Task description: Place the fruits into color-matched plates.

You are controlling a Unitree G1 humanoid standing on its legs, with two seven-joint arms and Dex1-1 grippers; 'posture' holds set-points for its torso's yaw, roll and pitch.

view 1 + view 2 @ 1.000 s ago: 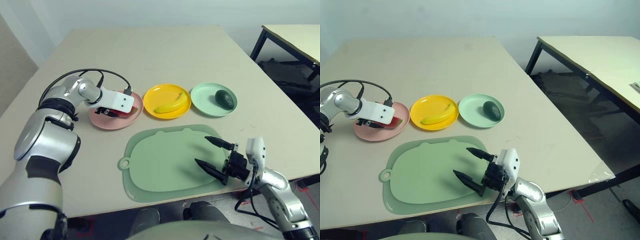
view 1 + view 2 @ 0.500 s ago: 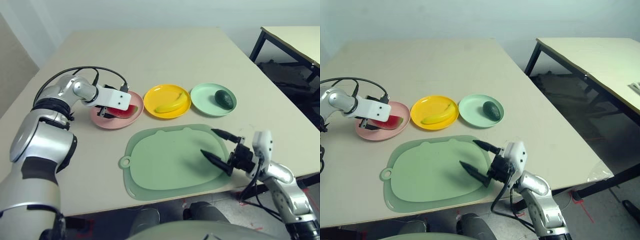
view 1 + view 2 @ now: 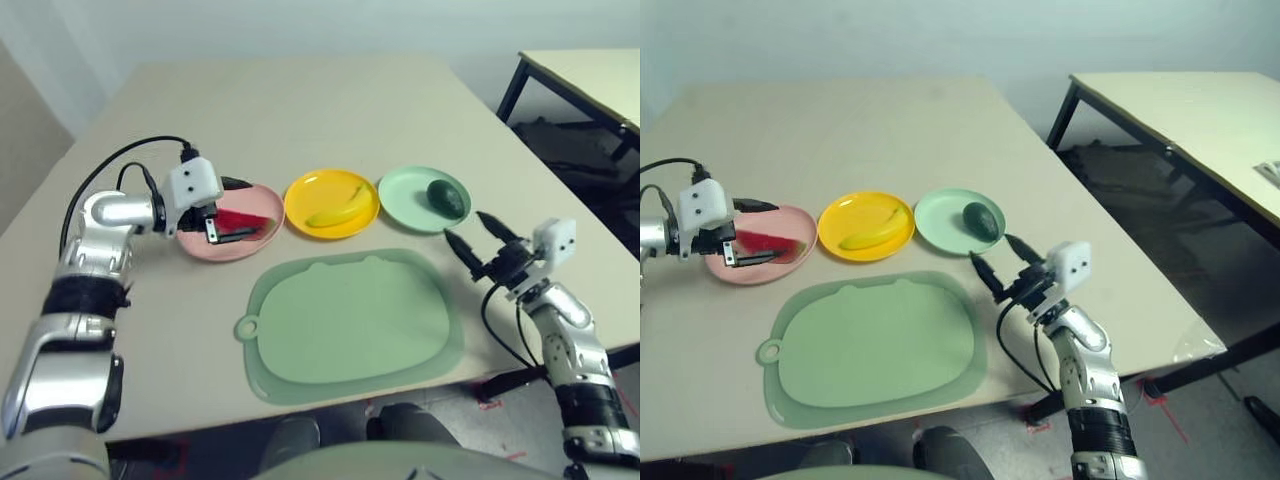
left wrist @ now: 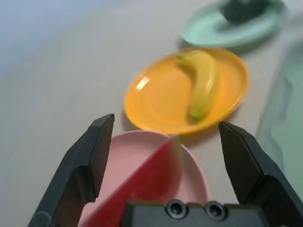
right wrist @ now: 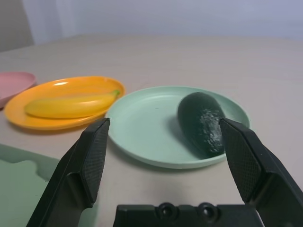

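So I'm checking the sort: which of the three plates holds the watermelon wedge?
The pale pink plate, leftmost in the row. The red watermelon wedge lies in it; the yellow-orange plate holds the banana, the mint green plate the avocado.

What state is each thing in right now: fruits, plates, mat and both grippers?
Watermelon wedge: lying in the pink plate.
Banana: lying in the yellow plate.
Avocado: resting in the green plate.
Mat: flat, nothing on it.
Left gripper: open, over the pink plate, fingers either side of the wedge.
Right gripper: open, empty, just short of the green plate.
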